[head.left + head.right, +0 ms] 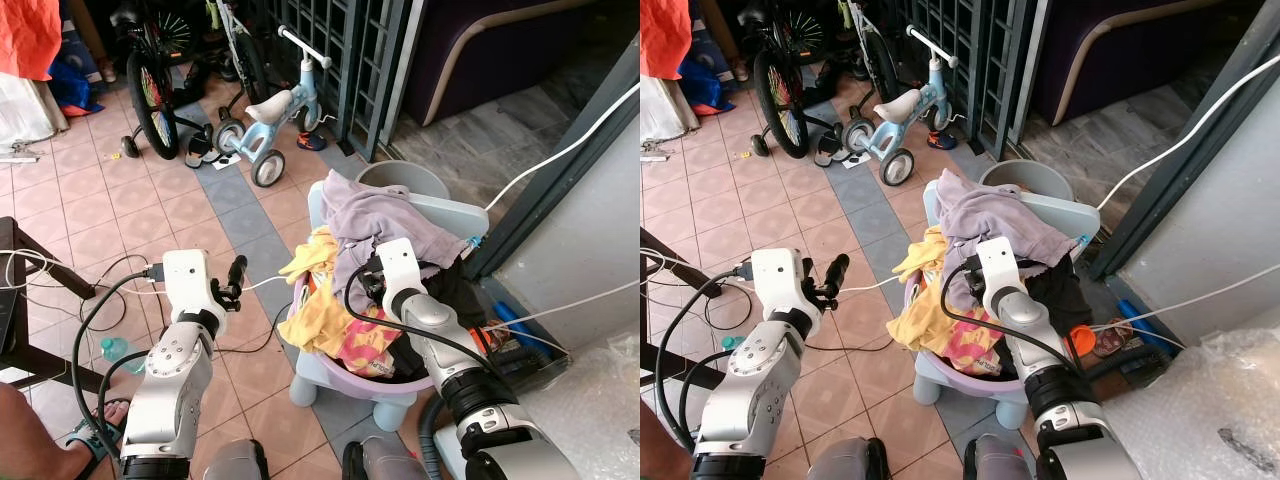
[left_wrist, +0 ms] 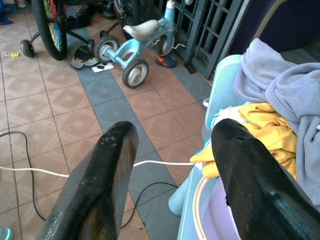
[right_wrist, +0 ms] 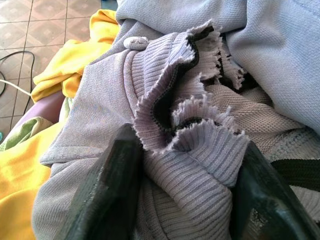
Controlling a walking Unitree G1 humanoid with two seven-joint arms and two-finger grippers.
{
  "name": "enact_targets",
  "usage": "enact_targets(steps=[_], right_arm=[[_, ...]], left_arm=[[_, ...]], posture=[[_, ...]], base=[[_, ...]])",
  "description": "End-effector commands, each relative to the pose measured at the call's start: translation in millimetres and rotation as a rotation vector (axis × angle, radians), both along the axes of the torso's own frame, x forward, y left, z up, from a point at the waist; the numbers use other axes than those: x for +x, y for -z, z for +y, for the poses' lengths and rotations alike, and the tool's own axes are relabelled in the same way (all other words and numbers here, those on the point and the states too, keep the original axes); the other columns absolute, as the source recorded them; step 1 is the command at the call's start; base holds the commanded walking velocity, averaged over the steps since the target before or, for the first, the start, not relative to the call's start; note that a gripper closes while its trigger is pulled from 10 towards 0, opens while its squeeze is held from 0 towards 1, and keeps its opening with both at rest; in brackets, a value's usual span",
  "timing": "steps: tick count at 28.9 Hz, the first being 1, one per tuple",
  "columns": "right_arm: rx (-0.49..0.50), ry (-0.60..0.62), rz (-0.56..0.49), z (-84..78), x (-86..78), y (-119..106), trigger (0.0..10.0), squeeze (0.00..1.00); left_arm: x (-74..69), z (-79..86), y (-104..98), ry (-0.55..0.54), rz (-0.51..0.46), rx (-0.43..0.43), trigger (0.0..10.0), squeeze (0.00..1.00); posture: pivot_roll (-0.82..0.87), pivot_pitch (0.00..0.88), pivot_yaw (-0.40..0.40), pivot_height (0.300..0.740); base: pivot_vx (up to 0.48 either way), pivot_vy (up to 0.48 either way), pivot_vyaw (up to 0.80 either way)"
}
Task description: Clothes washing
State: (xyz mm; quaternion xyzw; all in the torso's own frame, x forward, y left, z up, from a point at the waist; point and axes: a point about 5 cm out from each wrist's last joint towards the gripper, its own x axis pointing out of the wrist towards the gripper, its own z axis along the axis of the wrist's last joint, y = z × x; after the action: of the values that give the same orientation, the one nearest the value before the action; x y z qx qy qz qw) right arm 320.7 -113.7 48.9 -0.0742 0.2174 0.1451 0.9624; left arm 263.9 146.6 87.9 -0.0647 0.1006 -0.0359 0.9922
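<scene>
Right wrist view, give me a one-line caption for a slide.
Right gripper, fingers spread around a bunched fold of lilac ribbed garment on the laundry pile.

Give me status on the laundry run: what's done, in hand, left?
Done: nothing visibly; the purple basin on the pale blue chair is heaped with clothes.
In hand: right gripper straddles the lilac ribbed garment, fingers apart, not clamped. Left gripper hangs open beside the basin.
Left: gripping, lifting, the yellow clothes, all washing.
</scene>
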Motion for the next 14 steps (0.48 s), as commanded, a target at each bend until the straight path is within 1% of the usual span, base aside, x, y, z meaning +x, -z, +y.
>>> enact_targets(steps=[1, 4, 8, 11, 14], right_arm=[[0.026, -0.009, 0.036, 2.2, -3.7, 7.0, 0.0, 0.00], [0.040, 0.002, 0.020, 1.4, -0.2, 2.9, 0.0, 0.00], [0.039, -0.028, 0.035, 2.4, -3.9, 6.6, 0.0, 0.00], [0.037, -0.033, 0.037, 1.9, -5.1, 7.9, 0.0, 0.00], [0.052, -0.019, 0.028, 1.6, -3.1, 6.6, 0.0, 0.00]], left_arm=[[-2.6, 1.0, 0.3, -0.013, -0.005, 0.008, 10.0, 0.00], [-1.2, -0.2, 0.6, -0.019, 0.002, -0.007, 10.0, 0.00], [0.5, -7.3, 3.4, 0.012, 0.004, -0.015, 10.0, 0.00], [2.3, -8.9, 5.5, 0.023, 0.003, -0.006, 10.0, 0.00], [9.9, -8.0, 3.0, 0.028, -0.012, 0.000, 10.0, 0.00]], posture=[[0.01, 0.120, -0.015, 0.740], [0.01, 0.117, -0.022, 0.740], [-0.01, 0.103, -0.036, 0.740], [-0.02, 0.099, -0.035, 0.740], [-0.02, 0.077, -0.027, 0.740]], base=[[0.000, 0.000, 0.00], [0.000, 0.000, 0.00], [0.000, 0.000, 0.00], [0.000, 0.000, 0.00], [0.000, 0.000, 0.00]])
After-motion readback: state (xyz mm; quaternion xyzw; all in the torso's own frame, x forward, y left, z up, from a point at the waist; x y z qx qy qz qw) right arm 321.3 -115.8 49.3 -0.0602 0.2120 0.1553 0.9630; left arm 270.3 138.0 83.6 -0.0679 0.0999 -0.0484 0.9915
